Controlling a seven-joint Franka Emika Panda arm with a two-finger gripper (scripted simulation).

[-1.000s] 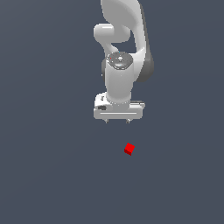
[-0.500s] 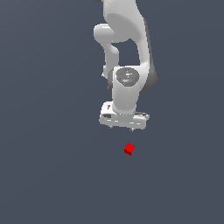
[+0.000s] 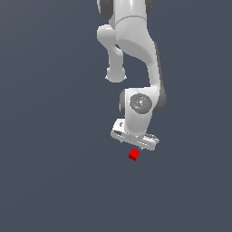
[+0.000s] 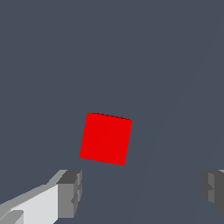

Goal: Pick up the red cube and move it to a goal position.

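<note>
The white robot gripper (image 4: 140, 192) stood wide open and empty, grey fingertips (image 4: 72, 192) low in the wrist frame. The small matte bright red cube (image 4: 106, 138) lay centre-frame, untouched. It looked light and rigid; opposite flat faces suit gripping. Plain dark grey floor (image 3: 50, 181) surrounded everything.

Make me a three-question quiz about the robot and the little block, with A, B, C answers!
1. Where is the red cube?
A. just below the gripper
B. on top of the arm
C. far off at the exterior view's left

2. How many cubes are there?
A. three
B. one
C. two

3. What is the gripper doing?
A. squeezing the cube
B. open, not touching the cube
C. shut on nothing

Answers: 1 A, the cube sits right under the gripper in the exterior view. 2 B, only one red block shows. 3 B, the wrist view shows its fingers wide apart, clear of the cube.
</note>
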